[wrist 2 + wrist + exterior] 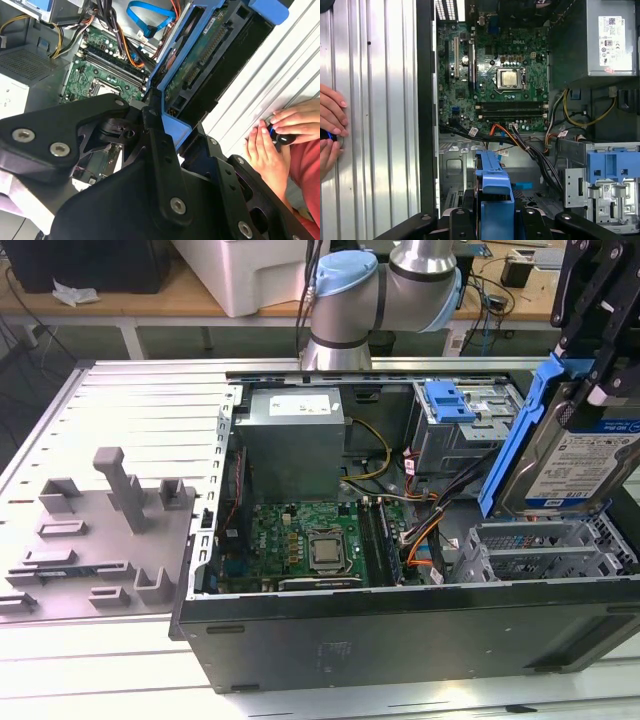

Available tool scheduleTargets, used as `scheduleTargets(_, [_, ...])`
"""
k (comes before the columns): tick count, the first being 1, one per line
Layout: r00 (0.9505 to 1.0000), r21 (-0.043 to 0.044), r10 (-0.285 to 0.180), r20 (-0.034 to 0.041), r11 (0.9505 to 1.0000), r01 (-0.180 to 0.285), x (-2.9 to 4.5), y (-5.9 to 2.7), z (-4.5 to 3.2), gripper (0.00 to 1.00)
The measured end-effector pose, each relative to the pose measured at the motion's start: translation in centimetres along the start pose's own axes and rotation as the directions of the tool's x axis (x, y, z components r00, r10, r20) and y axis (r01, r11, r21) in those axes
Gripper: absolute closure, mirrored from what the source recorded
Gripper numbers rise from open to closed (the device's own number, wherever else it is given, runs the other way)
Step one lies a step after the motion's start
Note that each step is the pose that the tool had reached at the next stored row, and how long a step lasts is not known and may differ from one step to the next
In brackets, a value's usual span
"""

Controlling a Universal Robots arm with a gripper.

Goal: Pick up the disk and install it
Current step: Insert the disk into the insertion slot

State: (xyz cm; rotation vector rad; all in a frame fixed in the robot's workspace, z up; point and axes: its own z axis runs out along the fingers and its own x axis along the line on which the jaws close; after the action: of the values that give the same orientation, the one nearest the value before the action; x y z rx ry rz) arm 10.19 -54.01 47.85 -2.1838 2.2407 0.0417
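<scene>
The disk (585, 460) is a silver drive with a white-and-blue label in a blue plastic carrier. It hangs tilted above the grey metal bay (540, 550) at the right end of the open computer case (400, 630), clear of it. My black gripper (590, 370) is shut on the disk's upper end. In the second wrist view the disk (200, 65) shows its green circuit board side beyond the gripper (167, 125). In the first wrist view the carrier's blue edge (494, 182) sticks out from the gripper (492, 222) over the case.
A blue bracket (450, 400) sits on a second drive cage behind the bay. Motherboard (310, 545), power supply (295, 435) and loose cables (425, 525) lie inside the case. A grey fixture (100, 530) stands at the exterior view's left. A person's hand (270, 150) rests on the ribbed table beside the case.
</scene>
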Motion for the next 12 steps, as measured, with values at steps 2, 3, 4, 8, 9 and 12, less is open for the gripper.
scheduleTargets(2, [1.0000, 0.0000, 0.000, 0.0001, 1.0000, 0.000, 0.00, 0.00, 0.01, 0.63])
scheduleTargets(3, [1.0000, 0.0001, 0.000, 0.0001, 1.0000, 0.000, 0.00, 0.00, 0.01, 0.63])
scheduleTargets(4, [1.0000, 0.0000, 0.000, 0.0001, 1.0000, 0.000, 0.00, -0.01, 0.02, 0.63])
scheduleTargets(8, [1.0000, 0.0000, 0.000, 0.0001, 1.0000, 0.000, 0.00, -0.17, 0.07, 0.63])
scheduleTargets(9, [1.0000, 0.0000, 0.000, 0.0001, 1.0000, 0.000, 0.00, -0.17, 0.09, 0.63])
scheduleTargets(12, [1.0000, 0.0000, 0.000, 0.0000, 1.0000, 0.000, 0.00, -0.19, 0.13, 0.63])
